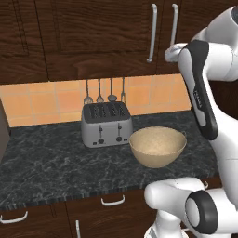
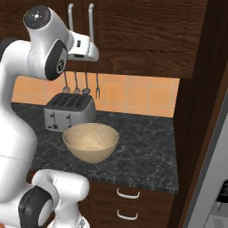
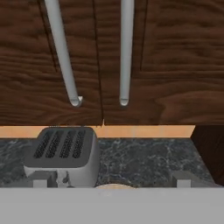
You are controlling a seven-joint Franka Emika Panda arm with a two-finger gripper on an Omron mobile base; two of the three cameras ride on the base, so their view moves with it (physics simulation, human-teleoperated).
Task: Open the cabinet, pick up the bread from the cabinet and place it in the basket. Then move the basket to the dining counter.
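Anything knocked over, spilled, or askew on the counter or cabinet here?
Nothing stands out. The basket sits upright on the black counter beside the toaster, which is upright too. The cabinet doors are shut and flush, their handles straight.

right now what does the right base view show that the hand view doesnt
Right base view only: the basket's bowl on the black counter, hanging utensils, lower drawers, and the arm reaching toward the cabinet handles. Hand view only: the handles' lower ends seen close up. Both share: the closed cabinet, the toaster, the tiled backsplash.
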